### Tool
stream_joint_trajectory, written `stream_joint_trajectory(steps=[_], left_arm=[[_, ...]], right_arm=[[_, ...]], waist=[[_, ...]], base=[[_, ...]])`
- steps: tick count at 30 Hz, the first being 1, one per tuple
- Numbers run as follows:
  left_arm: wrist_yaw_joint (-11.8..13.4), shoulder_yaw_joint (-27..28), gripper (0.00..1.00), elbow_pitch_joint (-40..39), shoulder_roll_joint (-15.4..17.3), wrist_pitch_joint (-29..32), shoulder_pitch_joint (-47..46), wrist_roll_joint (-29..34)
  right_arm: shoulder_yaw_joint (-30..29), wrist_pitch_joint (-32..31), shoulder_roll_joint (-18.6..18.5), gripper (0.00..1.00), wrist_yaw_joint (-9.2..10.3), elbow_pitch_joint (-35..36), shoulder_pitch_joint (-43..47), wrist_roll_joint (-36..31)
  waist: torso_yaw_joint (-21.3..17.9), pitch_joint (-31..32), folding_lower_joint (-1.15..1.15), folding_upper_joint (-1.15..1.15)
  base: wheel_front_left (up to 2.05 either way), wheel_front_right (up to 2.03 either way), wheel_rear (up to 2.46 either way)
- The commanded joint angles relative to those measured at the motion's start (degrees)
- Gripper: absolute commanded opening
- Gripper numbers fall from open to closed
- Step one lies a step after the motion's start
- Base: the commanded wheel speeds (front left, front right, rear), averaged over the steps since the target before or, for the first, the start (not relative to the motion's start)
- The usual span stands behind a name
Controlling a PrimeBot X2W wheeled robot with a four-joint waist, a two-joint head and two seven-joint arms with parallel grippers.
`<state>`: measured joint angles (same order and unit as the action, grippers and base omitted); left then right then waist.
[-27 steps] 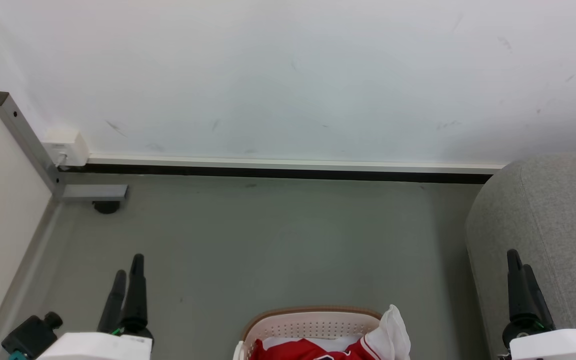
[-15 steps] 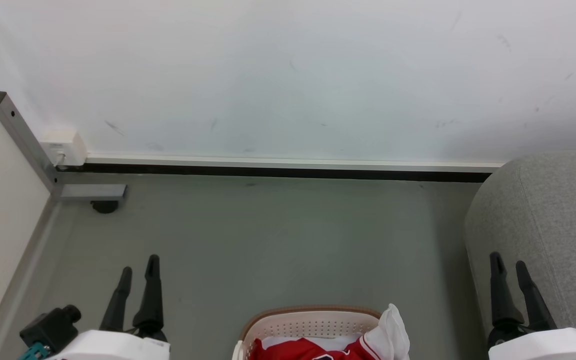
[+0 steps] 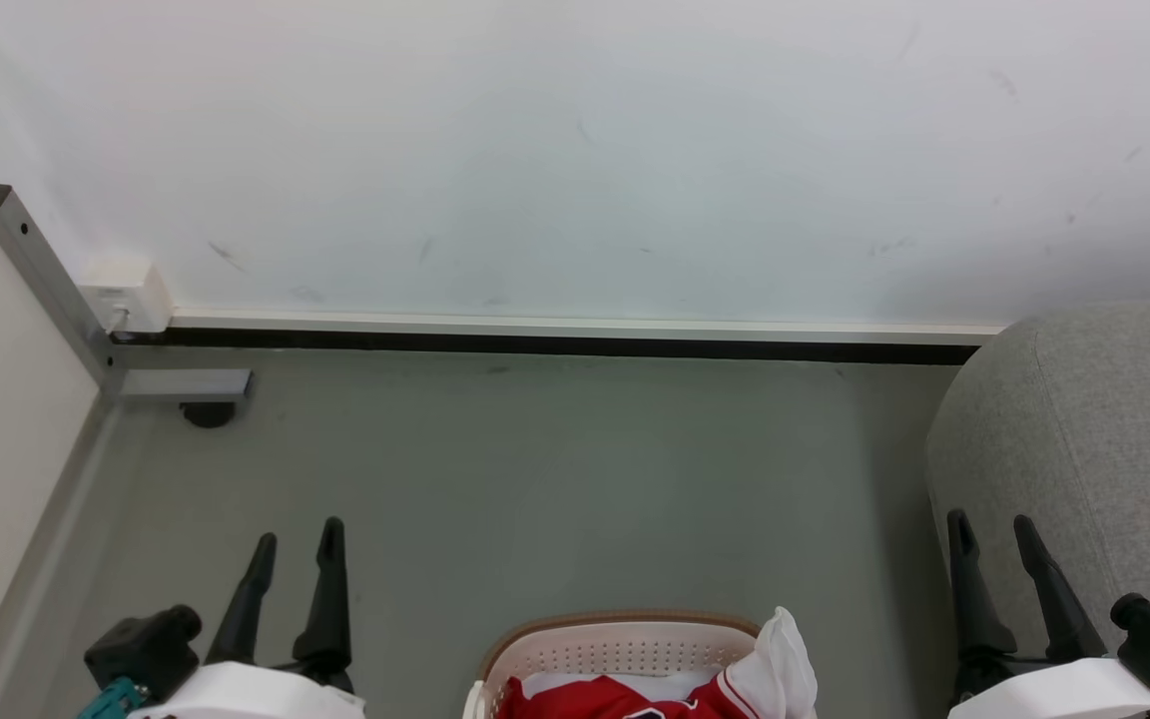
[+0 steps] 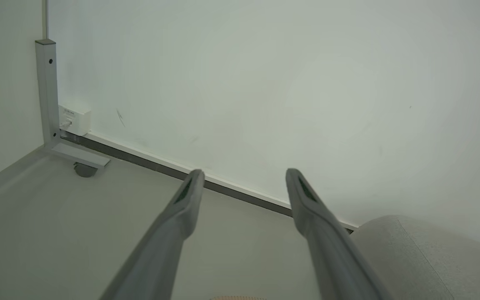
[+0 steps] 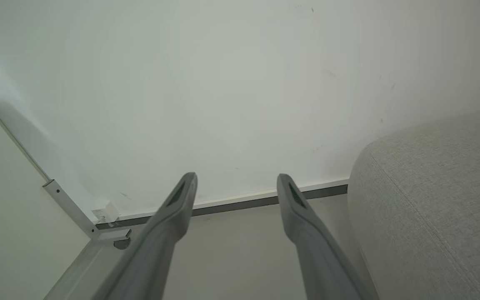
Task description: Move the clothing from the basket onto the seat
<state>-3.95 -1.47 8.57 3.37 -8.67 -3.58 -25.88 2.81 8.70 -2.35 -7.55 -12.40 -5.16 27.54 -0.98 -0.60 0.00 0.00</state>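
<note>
Left end effector [image 3: 298, 531] over floor [image 3: 575, 469], right end effector [image 3: 989, 517] beside seat [image 3: 1114, 419]

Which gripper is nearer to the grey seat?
Right. The right gripper is beside the grey seat; the left gripper is across the floor, beyond the basket.
</note>
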Motion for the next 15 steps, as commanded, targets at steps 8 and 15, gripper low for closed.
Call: stream_joint_trajectory(steps=[8, 15], left_arm=[[1.1, -1.2, 1.00, -0.6, 1.1, -1.7, -0.4, 5.5], [1.5, -2.0, 1.00, -1.4, 1.4, -2.5, -0.5, 8.9]], right_arm=[[0.2, 1.6, -0.6, 1.00, 0.08, -0.6, -1.2, -5.4], [0.5, 2.5, -0.7, 1.00, 0.08, -1.4, -1.5, -8.9]], waist=[[-0.1, 0.1, 0.00, 0.00], [-0.3, 0.1, 0.00, 0.00]], base=[[0.00, 0.00, 0.00], [0.00, 0.00, 0.00]])
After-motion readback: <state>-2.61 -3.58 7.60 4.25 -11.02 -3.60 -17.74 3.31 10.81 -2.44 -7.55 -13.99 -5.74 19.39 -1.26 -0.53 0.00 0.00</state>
